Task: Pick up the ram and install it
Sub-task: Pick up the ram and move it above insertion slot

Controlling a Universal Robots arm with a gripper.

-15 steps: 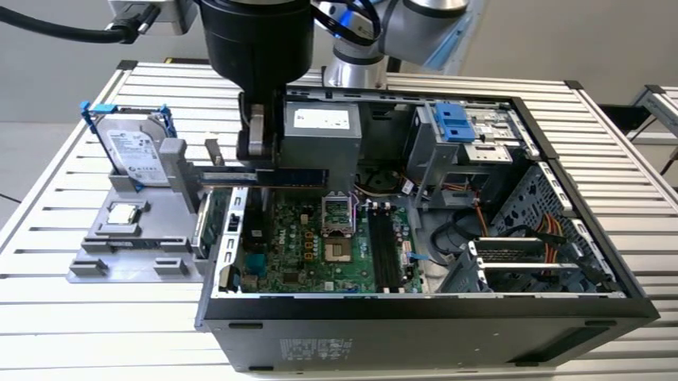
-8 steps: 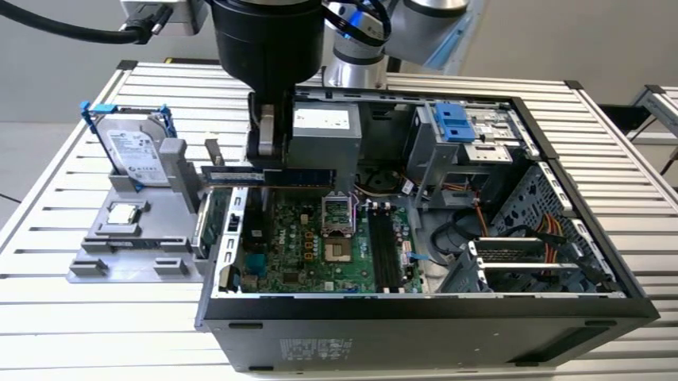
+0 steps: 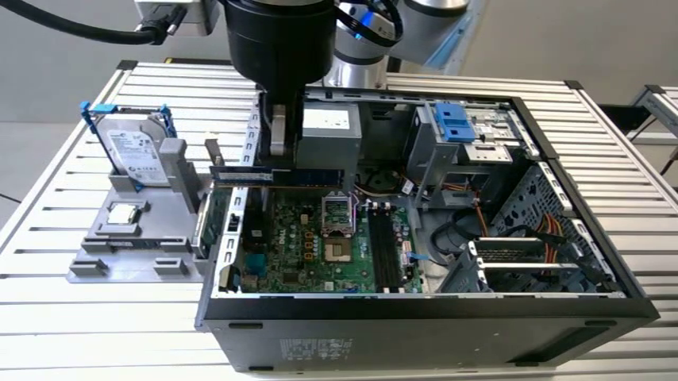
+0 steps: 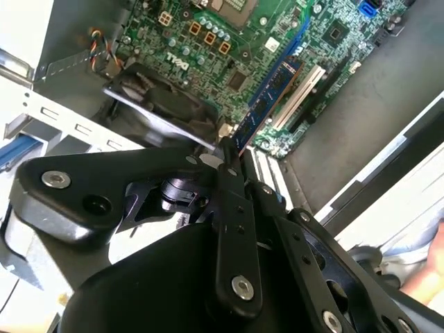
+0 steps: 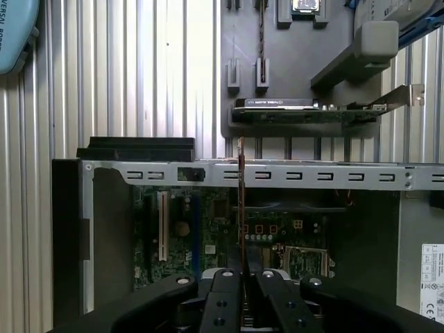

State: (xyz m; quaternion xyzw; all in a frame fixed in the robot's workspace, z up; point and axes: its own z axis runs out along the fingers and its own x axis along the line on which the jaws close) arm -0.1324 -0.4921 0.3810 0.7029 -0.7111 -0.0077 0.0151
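Bright, even light washed the ribbed surface (image 3: 95, 333) near-white at the exterior view's lower left; the inside of the computer case (image 3: 424, 333) sat shadowed. In the second wrist view the claw (image 4: 229, 147) looked sharp and in focus.

The middle of the ram (image 5: 241, 208) is hidden between the jaws.

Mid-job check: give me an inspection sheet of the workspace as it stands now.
Surface: slatted metal table carrying an open computer case and a grey fixture tray.
Job's things: ram held above the motherboard, not in a slot.
Clutter: blue-framed drive, small silver chip and expansion card on the tray.
Gripper: gripper shut on the ram.
Cables: black cable at the arm; orange wires inside the case.
Surroundings: another slatted table at the exterior view's right.
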